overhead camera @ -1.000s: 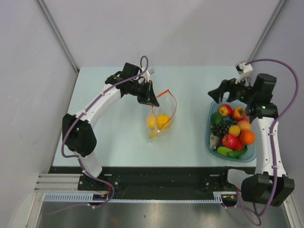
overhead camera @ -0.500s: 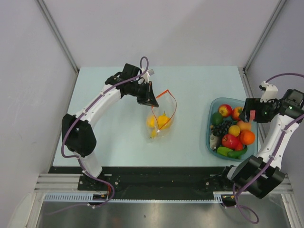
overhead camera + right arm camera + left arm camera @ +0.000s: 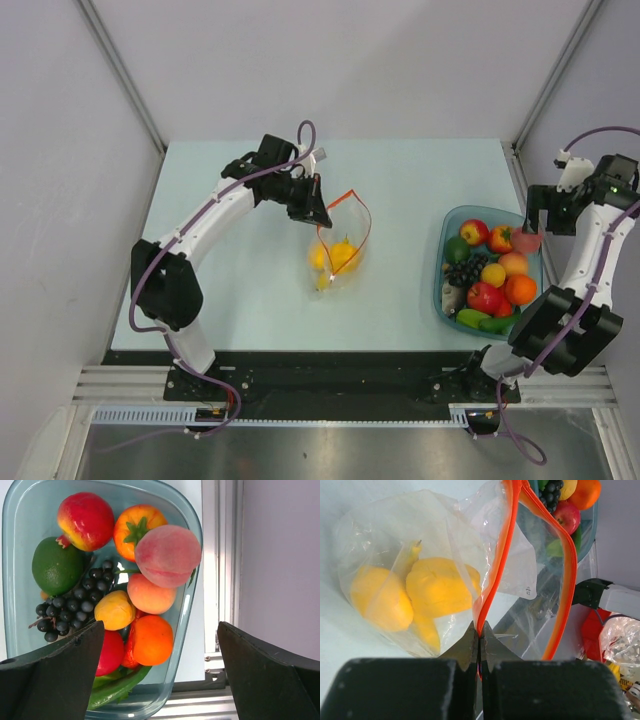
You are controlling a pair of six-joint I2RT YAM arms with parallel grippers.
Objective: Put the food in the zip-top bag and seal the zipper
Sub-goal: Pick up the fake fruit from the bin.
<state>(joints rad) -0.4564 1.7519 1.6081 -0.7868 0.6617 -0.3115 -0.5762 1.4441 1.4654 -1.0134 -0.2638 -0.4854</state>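
The clear zip-top bag (image 3: 342, 245) lies mid-table with yellow food (image 3: 340, 255) inside, seen as yellow lumps (image 3: 437, 587) in the left wrist view. Its red-orange zipper (image 3: 502, 555) stands open in a loop. My left gripper (image 3: 479, 630) is shut on the zipper's near strip, at the bag's upper left (image 3: 318, 212). My right gripper (image 3: 160, 626) hangs open over the right side of the teal tub (image 3: 192, 595), nothing between its fingers. A pink peach (image 3: 167, 555) sits on top of the other food there.
The tub (image 3: 443, 262) at the table's right holds an apple (image 3: 86, 520), tomato (image 3: 135, 527), green fruit (image 3: 56, 566), black grapes (image 3: 75, 605) and an orange (image 3: 152, 640). The table edge and a metal rail (image 3: 220, 580) run just right of it.
The right arm has swung from the tub's upper left round to its right side, with its gripper still open. The left arm and the bag have not moved.
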